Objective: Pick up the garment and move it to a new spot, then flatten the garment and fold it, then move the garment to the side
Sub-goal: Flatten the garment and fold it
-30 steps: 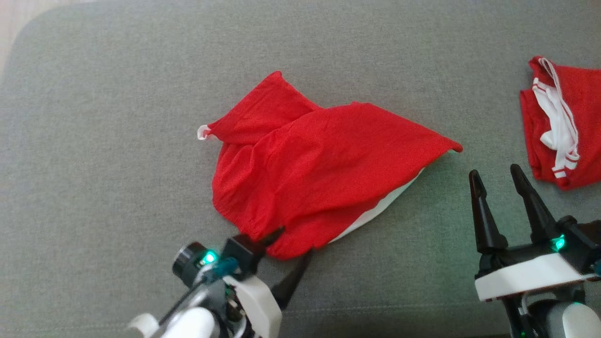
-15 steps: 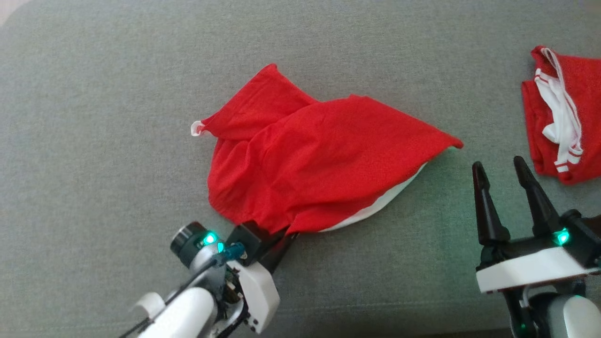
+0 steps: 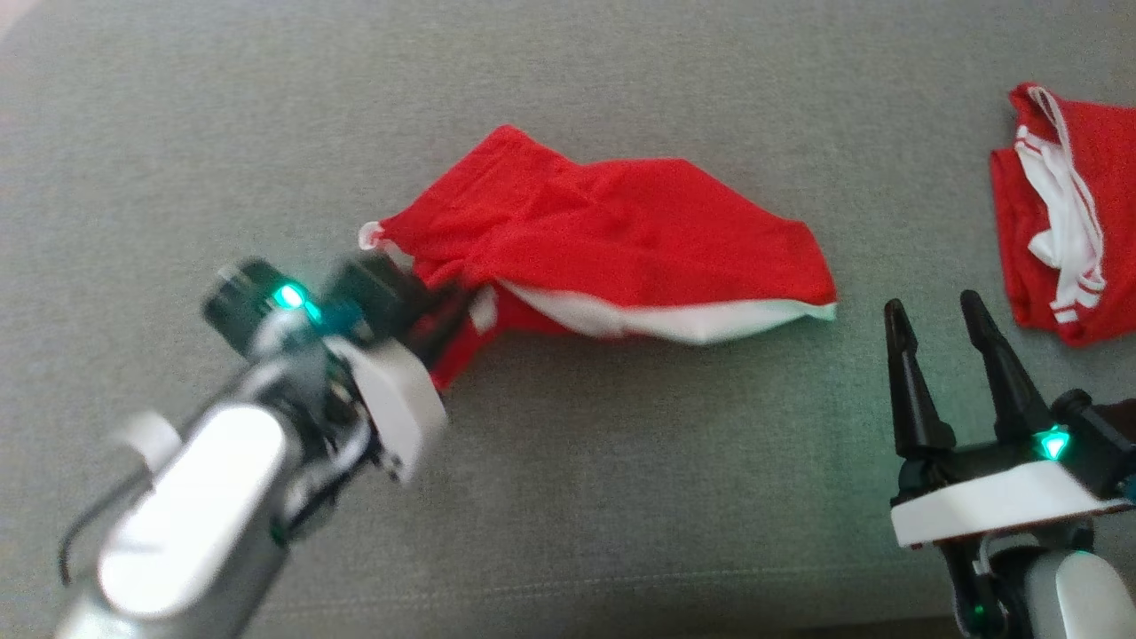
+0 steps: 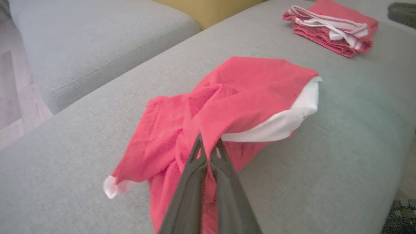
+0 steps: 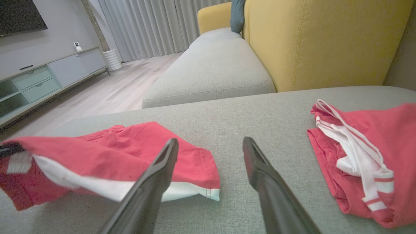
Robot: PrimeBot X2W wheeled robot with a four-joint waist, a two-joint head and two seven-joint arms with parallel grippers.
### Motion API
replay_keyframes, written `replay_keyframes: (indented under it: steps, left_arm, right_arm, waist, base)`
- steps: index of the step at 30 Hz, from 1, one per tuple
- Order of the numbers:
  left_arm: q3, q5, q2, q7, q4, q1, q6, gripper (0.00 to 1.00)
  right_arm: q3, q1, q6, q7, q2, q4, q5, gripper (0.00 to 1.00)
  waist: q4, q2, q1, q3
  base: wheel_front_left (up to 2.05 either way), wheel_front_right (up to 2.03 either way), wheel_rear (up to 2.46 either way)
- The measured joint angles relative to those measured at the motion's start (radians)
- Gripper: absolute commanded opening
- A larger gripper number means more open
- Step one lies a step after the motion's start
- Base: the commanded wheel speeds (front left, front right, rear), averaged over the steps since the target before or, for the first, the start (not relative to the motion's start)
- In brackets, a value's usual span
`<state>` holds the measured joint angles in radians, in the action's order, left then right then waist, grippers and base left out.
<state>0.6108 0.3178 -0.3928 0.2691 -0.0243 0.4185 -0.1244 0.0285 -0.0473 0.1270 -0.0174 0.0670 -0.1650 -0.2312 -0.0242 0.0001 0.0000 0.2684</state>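
Pinching an edge of the red garment [image 3: 621,222], left fingers [image 4: 197,161] are pressed together on cloth to hoist it off the sofa seat [image 3: 621,497], well left of the folded pile [image 3: 1065,222]; right fingers [image 3: 907,390] spread, empty, near that pile, probably on standby.

**Home living room**

The work surface is a wide grey upholstered sofa seat [image 3: 621,497] in woven fabric, with a seam near its front edge. A second grey seat cushion [image 5: 208,65] runs off beyond it, beside a mustard-yellow padded backrest [image 5: 325,42] with a teal pillow [image 5: 237,14] at the far end. The floor [image 5: 113,94] is pale wood plank. Floor-length grey curtains [image 5: 146,26] hang along the far wall. A dark flat TV [image 5: 19,14] is on the wall above a long low cabinet [image 5: 48,74] with drawers and open shelves. A small white camera [image 5: 77,46] sits on top. Domestic furniture throughout.
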Motion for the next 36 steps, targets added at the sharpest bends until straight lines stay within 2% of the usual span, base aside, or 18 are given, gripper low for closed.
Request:
replay_keyframes:
  steps: [6,13,15,16,21,25,31,36]
  left_arm:
    - [-0.072,0.053,-0.001,0.011,0.144,0.107,0.001,0.00]
    - [-0.080,0.090,0.025,-0.040,0.373,0.191,0.001,0.00]
    - [-0.094,0.099,0.040,-0.073,0.423,0.204,0.001,0.84]
    - [-0.105,0.106,0.048,-0.090,0.442,0.204,0.003,1.00]
    - [-0.131,0.119,0.077,-0.204,0.466,0.192,0.037,1.00]
    - [-0.160,0.130,0.088,-0.302,0.423,0.124,0.079,1.00]
    - [-0.210,0.133,0.091,-0.451,0.309,-0.035,0.177,1.00]
    - [-0.238,0.083,0.092,-0.510,0.186,-0.134,0.258,1.00]
  right_arm:
    - [0.014,0.020,0.000,0.010,-0.005,0.022,-0.008,1.00]
    - [0.020,0.039,0.000,0.032,-0.014,0.036,-0.024,1.00]
    - [0.019,0.040,0.000,0.035,-0.015,0.041,-0.024,1.00]
    - [0.019,0.040,0.000,0.037,-0.016,0.044,-0.024,1.00]
    - [0.015,0.040,0.000,0.044,-0.018,0.050,-0.024,1.00]
    - [0.007,0.040,0.000,0.044,-0.019,0.050,-0.022,1.00]
    - [-0.001,0.040,0.000,0.043,-0.017,0.041,0.005,1.00]
    - [-0.002,0.038,0.000,0.028,-0.009,0.027,0.021,1.00]
  waist:
    - [-0.044,0.0000,0.0000,0.027]
    - [-0.087,0.0000,0.0002,0.077]
    - [-0.094,0.0000,0.0002,0.088]
    - [-0.097,0.0000,0.0002,0.091]
    - [-0.090,0.0000,0.0000,0.087]
    - [-0.075,0.0000,0.0000,0.073]
    - [-0.049,0.0000,0.0000,0.041]
    - [-0.027,0.0000,0.0000,0.004]
  base:
    - [0.00,0.00,0.00]
    - [0.00,0.00,0.00]
    - [0.00,0.00,0.00]
    - [0.00,0.00,0.00]
    - [0.00,0.00,0.00]
    - [0.00,0.00,0.00]
    - [0.00,0.00,0.00]
    - [0.00,0.00,0.00]
